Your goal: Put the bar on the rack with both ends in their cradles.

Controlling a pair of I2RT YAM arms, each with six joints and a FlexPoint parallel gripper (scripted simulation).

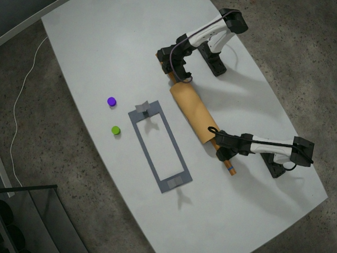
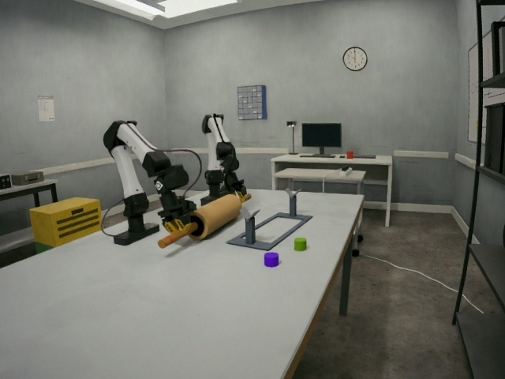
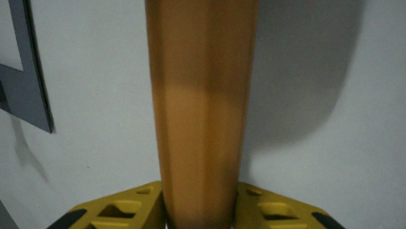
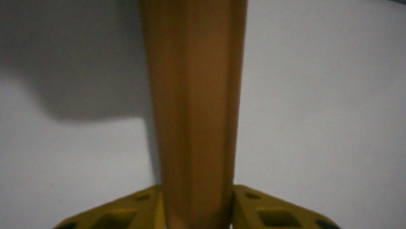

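The orange bar (image 1: 227, 164) (image 2: 171, 238) (image 3: 200, 95) (image 4: 195, 95) has a thick tan roll (image 1: 194, 111) (image 2: 222, 215) around its middle. It lies beside the rack, low over the table. My left gripper (image 1: 221, 152) (image 2: 243, 197) (image 3: 199, 190) is shut on the bar near its blue-banded end. My right gripper (image 1: 168, 70) (image 2: 179, 228) (image 4: 198, 194) is shut on the bar's other end. The grey rack (image 1: 187, 176) (image 2: 260, 245) (image 3: 29, 95) stands flat; its cradles (image 1: 142, 107) (image 2: 249, 214) hold nothing. Whether the roll touches the table is unclear.
A purple cylinder (image 1: 111, 101) (image 2: 271, 259) and a green cylinder (image 1: 116, 130) (image 2: 300, 244) stand on the table (image 1: 108, 54) on the rack's far side from the arms. The table's long edge runs beyond them.
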